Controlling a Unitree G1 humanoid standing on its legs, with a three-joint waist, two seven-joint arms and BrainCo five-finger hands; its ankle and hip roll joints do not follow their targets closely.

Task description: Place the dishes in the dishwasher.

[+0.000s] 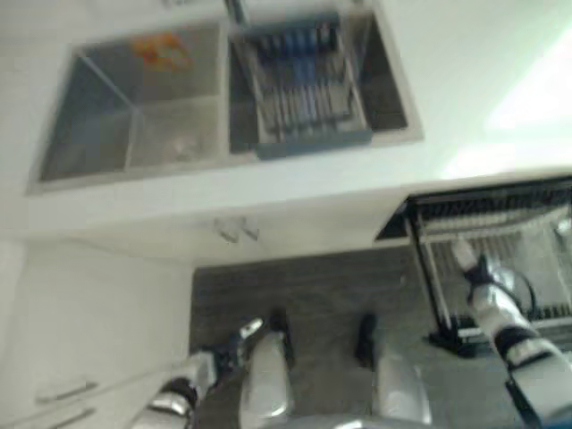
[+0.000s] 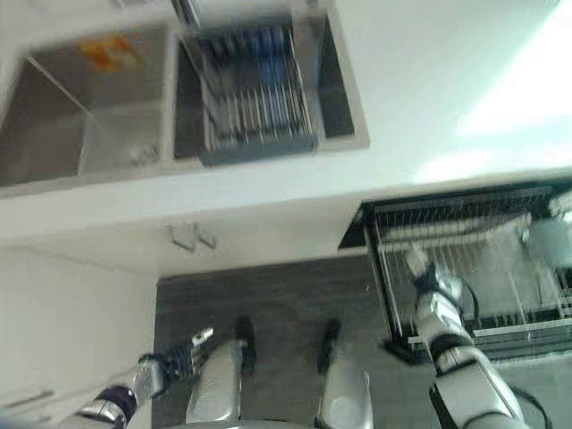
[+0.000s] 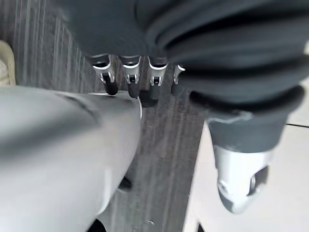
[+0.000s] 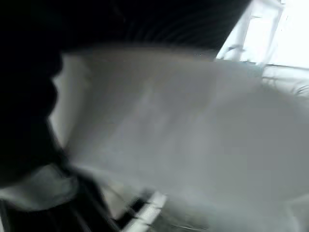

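- The white surface [image 1: 295, 192] runs across the head views, with a double sink [image 1: 134, 125] set into it; one basin holds a blue-tinted drying rack [image 1: 304, 89] with no dishes standing in it. I see nothing in that rack still to be moved.
- The dishwasher rack [image 2: 500, 268] is pulled out under the surface on my right. A pale round shape, perhaps a dish already loaded, sits at its far right edge; I cannot tell for sure.
- My right hand [image 2: 427, 279] reaches into the near left part of that rack.
- A broad, pale, smooth dish [image 4: 193, 135] lies very close to my right hand's wrist camera, likely a plate or bowl, plain white with no pattern I can make out. Whether my right fingers are clamped on it I cannot tell.
- My left hand [image 1: 234, 344] hangs low beside me over the dark wooden floor [image 1: 322, 295], fingers [image 3: 133, 82] loosely straight and apart, holding nothing.
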